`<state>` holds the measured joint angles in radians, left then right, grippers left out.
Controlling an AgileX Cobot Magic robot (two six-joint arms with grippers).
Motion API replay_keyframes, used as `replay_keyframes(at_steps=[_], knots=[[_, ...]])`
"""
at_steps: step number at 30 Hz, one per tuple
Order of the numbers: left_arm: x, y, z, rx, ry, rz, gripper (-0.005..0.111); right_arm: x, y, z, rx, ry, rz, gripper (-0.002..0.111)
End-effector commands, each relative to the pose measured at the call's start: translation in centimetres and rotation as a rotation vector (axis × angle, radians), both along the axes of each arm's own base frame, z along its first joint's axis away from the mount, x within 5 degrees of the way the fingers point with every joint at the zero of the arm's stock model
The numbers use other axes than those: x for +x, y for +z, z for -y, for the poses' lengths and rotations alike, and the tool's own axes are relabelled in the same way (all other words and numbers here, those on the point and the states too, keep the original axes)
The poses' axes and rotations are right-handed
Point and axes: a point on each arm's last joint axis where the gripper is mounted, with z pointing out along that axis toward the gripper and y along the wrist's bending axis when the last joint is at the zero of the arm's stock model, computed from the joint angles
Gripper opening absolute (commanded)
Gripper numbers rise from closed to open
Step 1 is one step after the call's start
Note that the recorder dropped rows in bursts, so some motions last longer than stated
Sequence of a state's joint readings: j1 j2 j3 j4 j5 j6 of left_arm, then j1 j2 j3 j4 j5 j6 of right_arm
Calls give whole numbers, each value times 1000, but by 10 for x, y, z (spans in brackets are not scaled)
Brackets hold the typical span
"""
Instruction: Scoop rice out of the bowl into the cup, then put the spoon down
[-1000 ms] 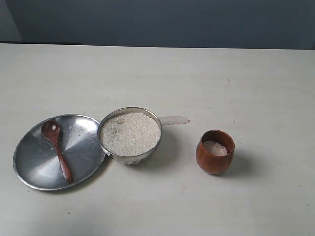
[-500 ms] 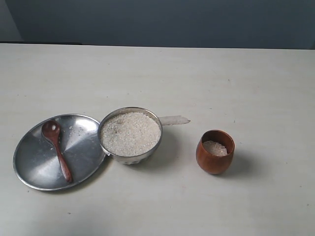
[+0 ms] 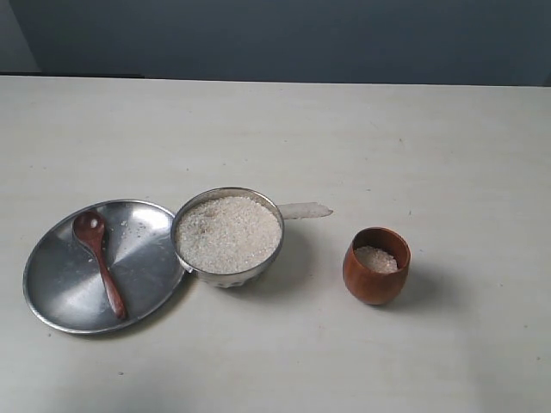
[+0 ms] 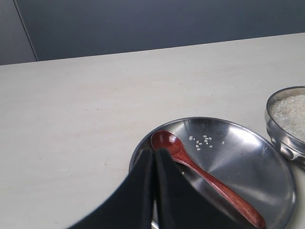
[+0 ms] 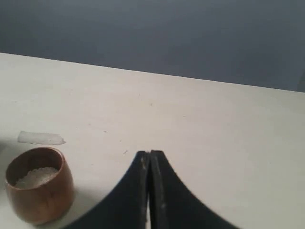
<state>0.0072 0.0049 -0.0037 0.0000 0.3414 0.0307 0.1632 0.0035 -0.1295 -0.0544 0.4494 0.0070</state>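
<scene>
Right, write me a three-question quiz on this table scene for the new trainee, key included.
1. True or false: the small rounded reddish-brown wooden cup already holds some white rice.
2. Which holds more rice, that cup or the round shiny steel bowl?
3. The dark reddish-brown wooden spoon lies: A) in the bowl, B) on the flat shallow steel plate, C) in the cup.

Key: 1 true; 2 the bowl; 3 B.
</scene>
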Motion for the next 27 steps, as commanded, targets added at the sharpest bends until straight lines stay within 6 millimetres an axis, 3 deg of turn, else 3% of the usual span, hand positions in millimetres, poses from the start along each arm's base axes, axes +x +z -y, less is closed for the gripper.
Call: replay_keyframes(at_steps=[1,7,27], knots=[[0,0,0,-10,2,8,0,0,-1,3,5,-75,8,0],[0,0,0,-10,2,8,0,0,-1,6,12,-145,8,0],[0,0,0,-10,2,8,0,4,-19,7,-15,-148,-24,0]])
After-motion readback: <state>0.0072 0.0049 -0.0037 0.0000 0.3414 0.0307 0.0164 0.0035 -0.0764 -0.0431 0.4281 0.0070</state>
